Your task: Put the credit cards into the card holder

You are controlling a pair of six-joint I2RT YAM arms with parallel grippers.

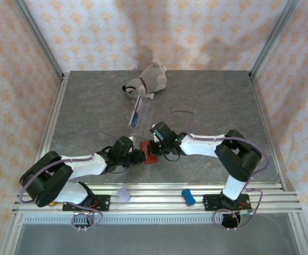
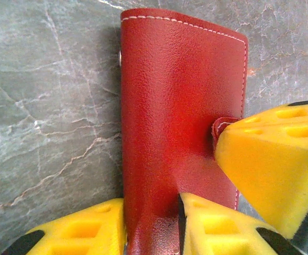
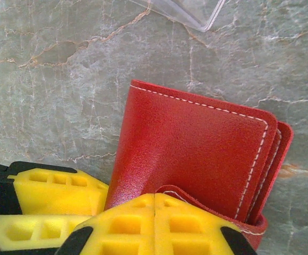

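**Both grippers on the red holder at mid-table**

Top view: the holder (image 1: 149, 155) lies near the table's (image 1: 207, 101) front edge, between the two grippers. Bare surface stretches to either side and behind. Farther back sit a clear case (image 1: 142, 110) with a blue card (image 1: 135, 118) showing in it, and a plush dog (image 1: 147, 81) beyond. Both arms reach inward, elbows bent, the left gripper (image 1: 139, 157) and right gripper (image 1: 155, 150) nearly meeting.

Left wrist: the left gripper (image 2: 153, 223) clamps the holder's (image 2: 180, 101) near edge between narrowly parted fingers. A right finger (image 2: 273, 164) touches the tab on the right edge.

Right wrist: the right gripper (image 3: 154, 212) has its fingers pressed together at the tab. I cannot tell whether the tab is nipped between them. The holder (image 3: 191, 143) stands tilted, and the case's corner (image 3: 191, 10) lies well beyond it.
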